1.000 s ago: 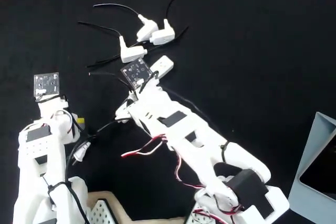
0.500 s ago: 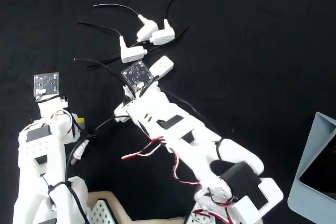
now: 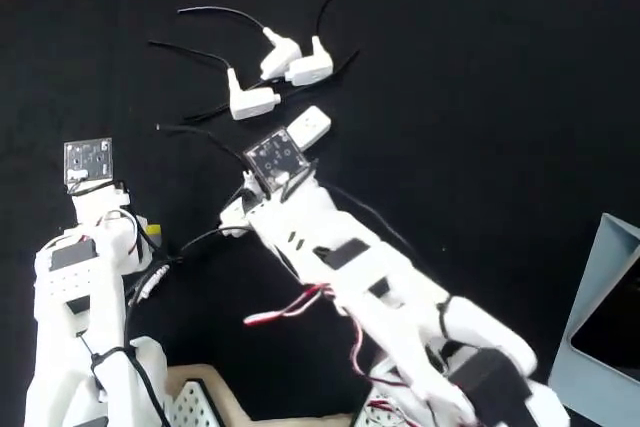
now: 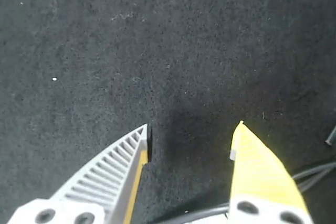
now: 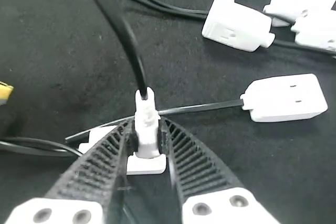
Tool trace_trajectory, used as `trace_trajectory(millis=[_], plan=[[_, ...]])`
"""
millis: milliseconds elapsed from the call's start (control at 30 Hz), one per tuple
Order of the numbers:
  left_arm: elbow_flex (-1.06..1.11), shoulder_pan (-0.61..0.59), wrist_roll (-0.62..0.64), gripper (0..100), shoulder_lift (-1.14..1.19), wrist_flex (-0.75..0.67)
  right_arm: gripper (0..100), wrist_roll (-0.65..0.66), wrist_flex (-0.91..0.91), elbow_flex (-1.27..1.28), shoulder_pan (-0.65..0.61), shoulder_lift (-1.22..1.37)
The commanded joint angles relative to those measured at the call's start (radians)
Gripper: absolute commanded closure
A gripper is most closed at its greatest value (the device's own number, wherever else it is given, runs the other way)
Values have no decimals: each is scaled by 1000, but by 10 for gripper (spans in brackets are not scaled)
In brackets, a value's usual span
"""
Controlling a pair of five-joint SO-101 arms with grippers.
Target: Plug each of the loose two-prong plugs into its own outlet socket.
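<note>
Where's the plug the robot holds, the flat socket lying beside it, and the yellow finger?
plug (image 5: pixel 146 129), right wrist view, its white body.
flat socket (image 5: pixel 283 98), right wrist view, its top face.
yellow finger (image 4: pixel 257 166), left wrist view, its flat side.

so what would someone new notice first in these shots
The right gripper is clamped on a white plug, held upright at a small white block near the table's middle, its black cord trailing off. Past it lie a flat white socket and a huddle of three more white cord ends on the black cloth. The left gripper hangs open over bare cloth at the left.
</note>
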Motion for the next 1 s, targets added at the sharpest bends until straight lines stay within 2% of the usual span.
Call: trace_trajectory(millis=[0,100,300,533,967], plan=[[-10,-1,3,744,-18,-18,988,-9,-9,5,-15,-74],[-21,4,6,742,-18,-18,988,-9,-9,16,-17,-104],[-122,139,12,740,-20,-25,988,-9,92,35,-21,-223],[-295,275,206,741,-20,-26,988,-11,195,76,-75,-380],[-325,499,270,744,-34,-17,988,-11,195,125,-83,-450]])
